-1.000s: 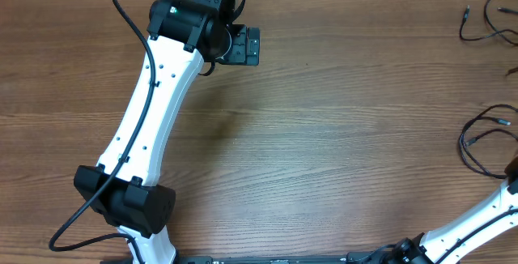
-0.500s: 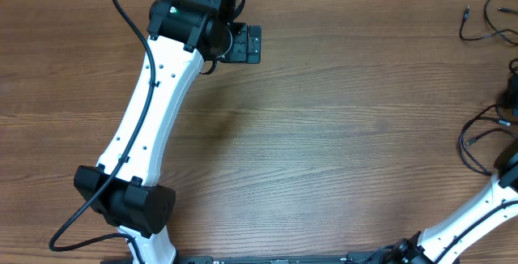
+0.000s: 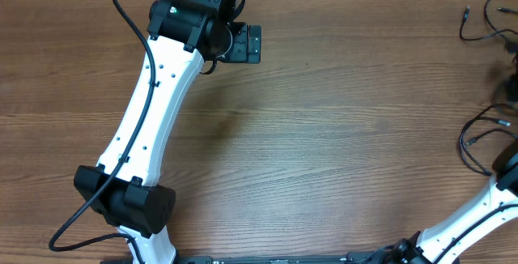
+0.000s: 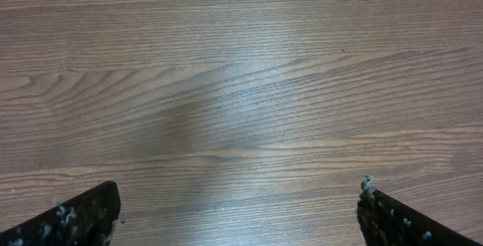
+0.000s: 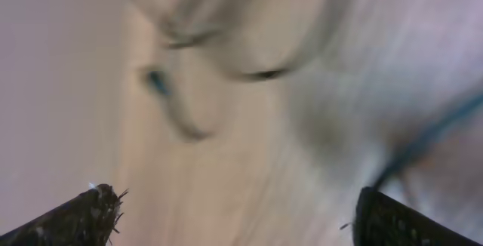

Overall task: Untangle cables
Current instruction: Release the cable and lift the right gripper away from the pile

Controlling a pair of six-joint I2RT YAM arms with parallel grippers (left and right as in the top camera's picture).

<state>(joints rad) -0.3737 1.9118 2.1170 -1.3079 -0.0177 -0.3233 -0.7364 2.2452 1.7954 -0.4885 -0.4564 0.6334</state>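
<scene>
The cables [image 3: 484,138] lay at the far right edge of the tabletop [image 3: 340,134], in two groups set apart: one loose black loop with small plug ends low on that edge, and another cord [image 3: 479,17] with a plug end up in the far right corner, each partly cut off by the frame. Two groups could be counted; how many separate cords made up each could not be told. Since the groups no longer crossed one another, the untangling looked at least partly done, though the lower loop may still have needed spreading out. The right pincer [image 5: 234,208] was among these cords, its fingers spread wide and holding nothing; its wrist view was heavily blurred, with dark cord shapes smeared ahead of it and to its right. The left pincer [image 4: 238,216] was well away from every cord, near the middle of the tabletop, also spread wide and empty, with only bare wood grain ahead.
</scene>
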